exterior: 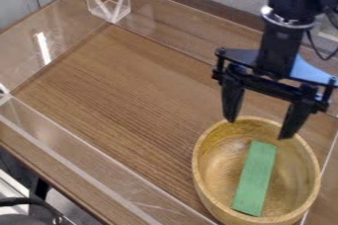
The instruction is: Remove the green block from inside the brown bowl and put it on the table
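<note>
The brown bowl (209,175) sits at the lower right of the table (126,91). Inside it lies the green block (258,178), flat and running lengthwise from front to back. My gripper (263,117) hangs just above the bowl's far rim, pointing straight down. Its two black fingers (232,103) are spread wide and open with nothing between them. The block is a short way in front of and below the fingertips, untouched.
Low clear plastic walls (59,135) edge the table at the left and front. A clear folded plastic piece (109,5) stands at the back left. The arm's black body (291,17) rises at the upper right.
</note>
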Robot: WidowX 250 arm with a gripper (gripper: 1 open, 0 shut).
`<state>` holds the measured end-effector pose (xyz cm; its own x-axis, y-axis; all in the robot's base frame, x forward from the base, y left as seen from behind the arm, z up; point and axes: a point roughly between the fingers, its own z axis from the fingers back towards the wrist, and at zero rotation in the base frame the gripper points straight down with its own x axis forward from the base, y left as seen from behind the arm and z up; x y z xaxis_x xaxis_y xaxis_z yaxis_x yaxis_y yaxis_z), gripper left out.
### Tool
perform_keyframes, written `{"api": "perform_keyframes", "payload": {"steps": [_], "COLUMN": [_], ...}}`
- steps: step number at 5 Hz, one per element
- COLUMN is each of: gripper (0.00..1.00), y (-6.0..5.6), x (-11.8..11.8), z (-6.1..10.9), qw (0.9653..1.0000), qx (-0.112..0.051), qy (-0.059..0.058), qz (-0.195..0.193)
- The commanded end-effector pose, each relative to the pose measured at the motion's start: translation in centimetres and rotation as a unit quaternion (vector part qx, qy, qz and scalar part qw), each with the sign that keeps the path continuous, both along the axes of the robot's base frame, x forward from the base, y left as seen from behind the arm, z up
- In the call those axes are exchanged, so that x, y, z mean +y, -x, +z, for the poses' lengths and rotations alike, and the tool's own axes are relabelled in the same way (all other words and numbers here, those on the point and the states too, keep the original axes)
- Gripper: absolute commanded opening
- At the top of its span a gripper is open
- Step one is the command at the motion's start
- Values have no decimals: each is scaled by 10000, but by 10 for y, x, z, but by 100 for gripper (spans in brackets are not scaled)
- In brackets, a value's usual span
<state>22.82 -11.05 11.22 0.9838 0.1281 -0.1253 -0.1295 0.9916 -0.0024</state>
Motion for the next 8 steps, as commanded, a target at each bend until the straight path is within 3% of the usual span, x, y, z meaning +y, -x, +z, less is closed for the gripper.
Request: {"api": "perform_keyframes", "payload": {"steps": [1, 3, 5, 8], "gripper": [100, 100, 100, 100], "y": [-3, 15, 23, 13], "x": [-15, -12, -11, -6], "z": [20, -2, -23, -33], "qw": [9990, 9985, 9954, 9928], "qx": [-365, -469, -623, -751], "qy": [124, 149, 233, 417], "qz": [234, 245, 694, 836]}}
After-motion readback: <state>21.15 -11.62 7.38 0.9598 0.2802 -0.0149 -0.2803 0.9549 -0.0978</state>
